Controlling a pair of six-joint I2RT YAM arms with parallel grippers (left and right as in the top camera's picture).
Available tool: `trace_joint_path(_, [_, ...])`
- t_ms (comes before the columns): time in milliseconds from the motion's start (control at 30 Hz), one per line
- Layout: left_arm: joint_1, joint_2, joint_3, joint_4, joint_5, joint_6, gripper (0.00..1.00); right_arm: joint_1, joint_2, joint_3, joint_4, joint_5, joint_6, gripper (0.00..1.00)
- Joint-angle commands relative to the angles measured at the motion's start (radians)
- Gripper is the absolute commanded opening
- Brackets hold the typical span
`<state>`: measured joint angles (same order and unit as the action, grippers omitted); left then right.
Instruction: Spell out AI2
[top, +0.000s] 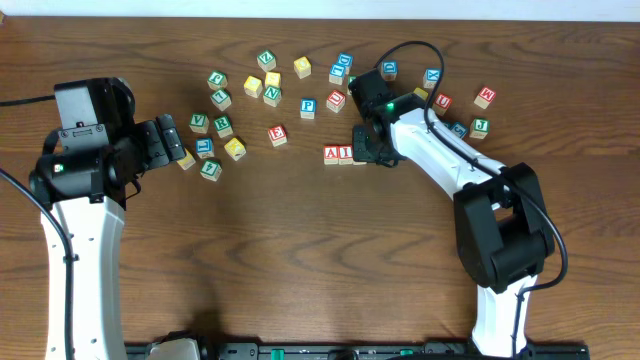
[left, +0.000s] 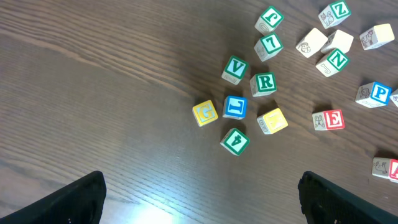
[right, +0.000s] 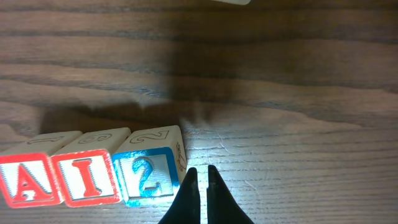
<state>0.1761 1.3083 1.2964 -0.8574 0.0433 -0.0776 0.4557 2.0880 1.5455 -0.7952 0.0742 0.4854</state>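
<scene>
Just three, seemingly touching: cube A (right: 28, 180), cube I (right: 89, 179), cube 2 (right: 149, 177).

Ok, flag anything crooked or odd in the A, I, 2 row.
Nothing stands out. The A block, I block and 2 block sit side by side in an even row; the shut right claw is beside the 2.

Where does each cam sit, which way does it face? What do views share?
Overhead: above table, facing down at a tilt; both arms, left gripper, right gripper show.
Left wrist: raised, facing down at scattered cubes, E cube included; own open fingers at bottom corners.
Right wrist: low, close on A cube, I cube, 2 cube; own shut fingertips at bottom.
Shared: overhead and left wrist both show E cube.
</scene>
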Motion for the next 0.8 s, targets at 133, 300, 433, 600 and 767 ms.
trace_joint_path(133, [0.004,0.005,0.003,-0.002,-0.002,0.006,0.98,-0.003,0.02,0.01,0.005,-0.027,-0.039,0.01])
trace_joint_path(300, [0.004,0.005,0.003,-0.002,-0.002,0.006,0.98,-0.003,0.02,0.01,0.005,-0.03,-0.043,0.01])
trace_joint_path(433, [0.004,0.005,0.003,-0.002,-0.002,0.006,0.98,-0.003,0.02,0.01,0.002,-0.044,-0.057,0.01])
trace_joint_path(600, [0.004,0.005,0.003,-0.002,-0.002,0.006,0.98,-0.003,0.02,0.01,0.002,-0.058,-0.083,0.01])
trace_joint_path(767, [0.004,0.005,0.003,-0.002,-0.002,0.006,0.97,-0.003,0.02,0.01,0.002,-0.058,-0.084,0.01])
